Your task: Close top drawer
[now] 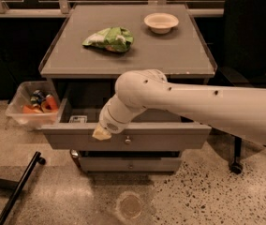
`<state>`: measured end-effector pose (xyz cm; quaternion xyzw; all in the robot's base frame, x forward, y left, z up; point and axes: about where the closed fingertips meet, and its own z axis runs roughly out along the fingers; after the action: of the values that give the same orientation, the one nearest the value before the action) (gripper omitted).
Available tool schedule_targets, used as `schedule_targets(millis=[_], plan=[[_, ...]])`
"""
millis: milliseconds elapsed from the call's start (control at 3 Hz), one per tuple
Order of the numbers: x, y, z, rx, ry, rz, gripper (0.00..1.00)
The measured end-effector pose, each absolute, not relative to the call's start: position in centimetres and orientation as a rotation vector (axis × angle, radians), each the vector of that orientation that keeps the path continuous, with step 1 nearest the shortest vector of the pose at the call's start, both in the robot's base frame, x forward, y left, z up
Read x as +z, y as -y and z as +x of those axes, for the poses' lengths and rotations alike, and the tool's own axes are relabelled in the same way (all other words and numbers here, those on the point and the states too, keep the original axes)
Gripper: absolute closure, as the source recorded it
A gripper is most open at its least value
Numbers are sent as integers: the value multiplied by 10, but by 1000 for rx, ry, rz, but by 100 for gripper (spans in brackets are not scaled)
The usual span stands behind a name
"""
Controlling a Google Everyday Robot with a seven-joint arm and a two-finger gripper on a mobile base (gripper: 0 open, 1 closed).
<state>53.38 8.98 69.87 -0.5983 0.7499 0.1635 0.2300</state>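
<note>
Grey and shallow, the top drawer (170, 137) stood pulled well out from under the worktop (170, 55), its flat front panel facing the camera and its open inside showing a small white card (78, 119) at the left end. A little metal knob (128, 139) sat at the middle of the panel. The white arm (194, 102) reached in from the right, bent over the drawer, and ended in the gripper (101, 133), whose pale yellowish tip lay against the upper edge of the panel, just left of the knob. How wide its grip stood could not be made out, since only that one tip showed below the wrist.

On the worktop a crumpled green bag (109, 38) lay towards the back left, and a pale bowl (161, 21) stood well apart from it at the back right. Below the open drawer a narrower grey drawer (128, 164) with its own knob sat shut. A clear plastic bin (18, 104) holding colourful packets stood on the speckled floor just left of the cabinet, and a dark chair (250, 32) stood at the right
</note>
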Motion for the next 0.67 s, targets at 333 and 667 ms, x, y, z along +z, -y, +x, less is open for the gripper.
schedule_targets(millis=[333,667], plan=[[677,-106,538,520,-2053,-1710,100],[665,-114,551,518,-2048,-1746,81]])
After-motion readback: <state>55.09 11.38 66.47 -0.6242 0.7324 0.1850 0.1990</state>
